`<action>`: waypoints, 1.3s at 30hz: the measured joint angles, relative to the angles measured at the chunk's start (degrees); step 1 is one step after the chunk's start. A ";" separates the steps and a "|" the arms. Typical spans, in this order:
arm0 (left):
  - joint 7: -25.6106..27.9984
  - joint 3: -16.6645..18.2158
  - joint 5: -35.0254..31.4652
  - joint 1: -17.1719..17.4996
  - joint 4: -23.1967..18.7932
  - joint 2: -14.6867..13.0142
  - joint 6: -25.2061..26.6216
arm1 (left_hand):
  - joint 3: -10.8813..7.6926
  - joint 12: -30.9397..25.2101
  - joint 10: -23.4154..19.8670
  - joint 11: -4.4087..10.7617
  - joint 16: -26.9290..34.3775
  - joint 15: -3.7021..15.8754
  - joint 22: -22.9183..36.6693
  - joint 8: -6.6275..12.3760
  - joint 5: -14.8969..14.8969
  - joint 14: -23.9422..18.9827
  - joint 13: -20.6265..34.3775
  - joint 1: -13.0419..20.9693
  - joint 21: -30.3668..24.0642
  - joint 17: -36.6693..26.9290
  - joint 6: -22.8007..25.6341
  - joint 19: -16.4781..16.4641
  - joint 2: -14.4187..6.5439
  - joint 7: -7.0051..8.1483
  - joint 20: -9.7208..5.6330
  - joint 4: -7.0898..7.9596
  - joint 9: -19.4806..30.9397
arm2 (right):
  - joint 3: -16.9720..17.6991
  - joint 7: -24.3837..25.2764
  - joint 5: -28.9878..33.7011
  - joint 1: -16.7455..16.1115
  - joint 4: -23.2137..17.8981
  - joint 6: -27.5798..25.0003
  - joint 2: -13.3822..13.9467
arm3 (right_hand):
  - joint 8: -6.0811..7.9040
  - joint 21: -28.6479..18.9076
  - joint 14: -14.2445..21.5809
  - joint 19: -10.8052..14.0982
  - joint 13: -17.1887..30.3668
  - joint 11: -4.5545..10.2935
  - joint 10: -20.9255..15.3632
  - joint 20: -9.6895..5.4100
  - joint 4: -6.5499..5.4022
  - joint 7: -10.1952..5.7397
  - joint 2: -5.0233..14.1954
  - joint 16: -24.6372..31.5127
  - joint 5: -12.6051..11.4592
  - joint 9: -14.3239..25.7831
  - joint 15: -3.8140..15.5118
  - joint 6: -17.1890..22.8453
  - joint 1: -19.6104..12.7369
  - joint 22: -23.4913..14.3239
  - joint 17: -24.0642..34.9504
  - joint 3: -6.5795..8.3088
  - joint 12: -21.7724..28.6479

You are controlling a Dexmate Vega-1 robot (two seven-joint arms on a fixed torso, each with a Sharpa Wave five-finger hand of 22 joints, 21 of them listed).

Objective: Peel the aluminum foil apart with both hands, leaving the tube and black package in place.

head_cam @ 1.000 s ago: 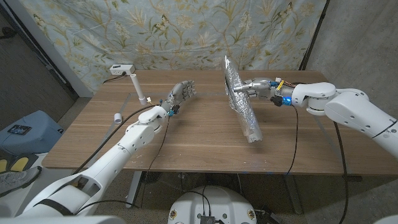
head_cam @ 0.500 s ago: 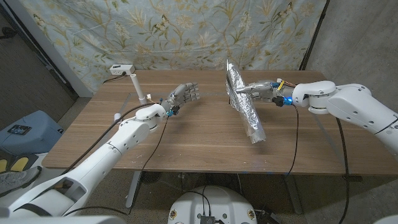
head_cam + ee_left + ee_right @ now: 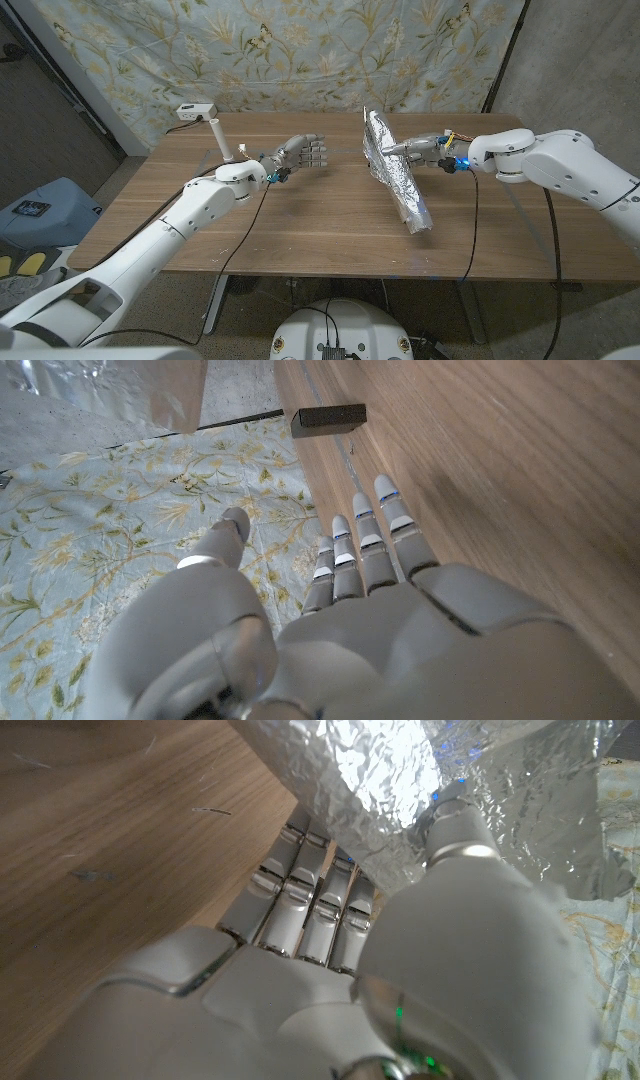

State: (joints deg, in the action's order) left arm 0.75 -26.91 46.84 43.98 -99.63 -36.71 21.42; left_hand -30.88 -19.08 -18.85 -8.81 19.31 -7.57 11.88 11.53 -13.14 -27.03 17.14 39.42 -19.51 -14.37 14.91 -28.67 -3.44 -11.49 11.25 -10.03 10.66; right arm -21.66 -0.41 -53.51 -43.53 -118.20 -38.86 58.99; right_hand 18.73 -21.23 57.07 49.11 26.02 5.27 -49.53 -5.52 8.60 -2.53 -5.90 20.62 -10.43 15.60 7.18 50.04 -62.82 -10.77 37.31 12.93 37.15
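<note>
With only the right robot hand [image 3: 418, 150] gripping the foil [image 3: 398, 180] and the left robot hand [image 3: 300, 153] open, the crinkled sheet may tear

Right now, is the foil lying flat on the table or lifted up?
Lifted. The aluminum foil is held tilted on edge, its lower end above the table, its upper part gripped by the right hand.

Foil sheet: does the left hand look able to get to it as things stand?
Probably yes. The left hand is open, and bare table lies between it and the foil sheet, which the right hand holds up.
</note>
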 measured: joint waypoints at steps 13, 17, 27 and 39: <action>-3.76 -0.97 3.68 -3.07 -2.38 -1.24 4.37 | 1.35 -0.21 1.58 -1.99 0.66 -0.67 0.00 -0.78 0.00 -0.56 1.63 1.61 -0.24 -1.17 -2.00 -0.61 -0.32 -0.85 0.01 0.40 0.06 | -2.09 2.45 0.67 3.58 -0.19 -7.15 -1.48 | -0.24 -0.69 0.70 0.71 0.00 -0.30 -0.30 0.08 0.01 0.63 -0.01 -0.09 0.02 -0.03 0.06 0.61 -0.01 -0.04 0.21 -0.15 0.41; -5.72 -1.47 4.92 -4.07 -2.15 -1.11 5.24 | 1.83 -0.20 2.08 -2.48 1.11 -1.05 0.00 -1.16 0.01 -0.18 2.14 2.22 -0.24 -1.48 -2.59 -0.93 -0.34 -0.72 0.32 0.40 0.16 | -3.12 3.14 0.81 5.43 0.34 -9.79 -2.32 | -0.26 -0.72 0.81 0.91 0.00 -0.61 -0.61 0.29 0.01 0.95 -0.01 -0.10 0.07 -0.04 -0.02 0.91 -0.01 -0.05 0.33 -0.15 0.44; -9.29 -2.26 7.03 -5.71 -0.52 -0.73 6.58 | 2.95 -0.20 3.11 -3.07 1.11 -1.45 0.27 -1.16 0.01 0.23 2.95 2.54 -0.23 -2.01 -4.09 -0.48 -0.03 -0.79 0.76 0.57 0.15 | -6.05 3.45 2.19 9.81 2.64 -14.61 -4.56 | -0.44 -1.11 1.21 0.91 0.00 -0.62 -0.62 0.29 0.01 1.33 -0.01 -0.31 0.08 0.26 -0.02 1.12 -0.01 -0.04 0.35 -0.15 0.45; -12.16 -2.82 8.31 -7.29 1.66 -0.55 7.53 | 3.25 -0.20 4.36 -3.47 1.10 -1.44 0.27 -1.16 0.01 0.23 4.02 2.53 -0.68 -2.14 -5.89 -0.39 -0.03 -0.82 0.84 0.87 0.15 | -10.37 1.88 6.49 15.76 6.89 -18.83 -7.43 | -0.60 -1.11 1.42 1.21 0.00 -0.91 -0.91 -0.02 0.01 1.44 0.32 -0.32 -0.20 0.52 -0.02 1.01 0.32 -0.03 0.64 -0.16 0.44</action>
State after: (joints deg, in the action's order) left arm -11.41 -29.73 55.14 36.69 -97.97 -37.26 28.95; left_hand -27.63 -19.28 -14.49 -12.27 20.41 -9.01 12.15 10.37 -13.13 -26.80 21.16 41.95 -20.19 -16.51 9.02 -29.06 -3.47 -12.31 12.09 -9.15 10.81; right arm -32.03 1.47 -47.03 -27.77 -111.31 -57.69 51.56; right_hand 18.13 -22.34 58.50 50.32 26.02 4.36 -50.44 -5.54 8.61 -1.10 -5.58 20.29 -10.62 16.12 7.16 51.06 -62.50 -10.80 37.95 12.77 37.59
